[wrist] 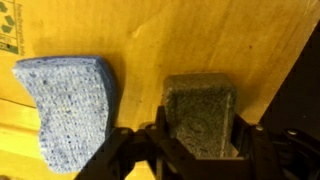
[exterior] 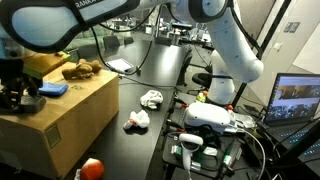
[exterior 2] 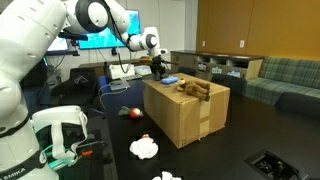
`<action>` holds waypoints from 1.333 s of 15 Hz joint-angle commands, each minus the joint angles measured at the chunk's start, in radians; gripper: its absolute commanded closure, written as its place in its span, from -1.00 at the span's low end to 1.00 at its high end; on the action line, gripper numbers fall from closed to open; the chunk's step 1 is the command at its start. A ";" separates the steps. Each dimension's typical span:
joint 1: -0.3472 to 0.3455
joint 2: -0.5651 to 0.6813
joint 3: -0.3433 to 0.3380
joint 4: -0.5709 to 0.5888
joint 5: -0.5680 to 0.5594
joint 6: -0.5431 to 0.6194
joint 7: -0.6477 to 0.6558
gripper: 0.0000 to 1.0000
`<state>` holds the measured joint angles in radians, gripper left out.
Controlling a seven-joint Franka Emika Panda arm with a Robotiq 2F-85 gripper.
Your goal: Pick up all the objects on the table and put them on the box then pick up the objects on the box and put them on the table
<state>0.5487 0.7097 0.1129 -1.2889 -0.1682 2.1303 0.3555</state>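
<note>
A cardboard box (exterior: pixel 75 115) stands on the dark table and shows in both exterior views (exterior 2: pixel 185 122). On its top lie a blue sponge (wrist: pixel 68 108) (exterior: pixel 52 89) (exterior 2: pixel 170 79) and a brown plush toy (exterior: pixel 80 69) (exterior 2: pixel 195 88). My gripper (wrist: pixel 202 150) (exterior: pixel 15 92) (exterior 2: pixel 158 66) is over the box top, with its fingers closed on both sides of a grey sponge block (wrist: pixel 200 112). The block sits at the box surface, just beside the blue sponge. On the table lie two white crumpled objects (exterior: pixel 151 98) (exterior: pixel 137 120) and a red ball (exterior: pixel 92 168).
A white device with cables (exterior: pixel 210 115) stands beside the box on the table. A laptop (exterior: pixel 295 100) is at the edge. Monitors (exterior 2: pixel 95 40) and a sofa (exterior 2: pixel 280 75) are in the background.
</note>
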 commanded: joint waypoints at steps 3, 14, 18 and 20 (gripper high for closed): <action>-0.051 -0.124 0.041 -0.083 0.072 -0.132 -0.081 0.34; -0.203 -0.547 0.084 -0.550 0.234 -0.190 -0.177 0.34; -0.255 -0.625 0.092 -0.764 0.320 -0.133 -0.253 0.34; -0.268 -0.622 0.096 -0.860 0.363 -0.066 -0.306 0.34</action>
<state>0.3227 0.1380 0.1904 -1.9835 0.1283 1.9563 0.1317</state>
